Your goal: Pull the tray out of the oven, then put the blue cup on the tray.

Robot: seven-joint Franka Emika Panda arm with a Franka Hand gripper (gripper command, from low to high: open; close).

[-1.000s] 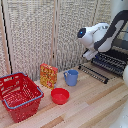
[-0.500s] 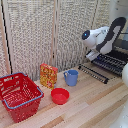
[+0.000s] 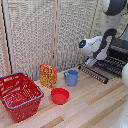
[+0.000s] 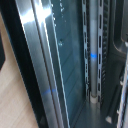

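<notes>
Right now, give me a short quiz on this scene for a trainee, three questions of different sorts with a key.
1. True or false: the blue cup stands on the tray.
2. Which lies nearest the cup? A) red bowl B) red basket C) oven
3. Fill in: the orange box stands between the basket and the ____.

Key: 1 false, the cup is on the table. 2 A. 3 cup.
</notes>
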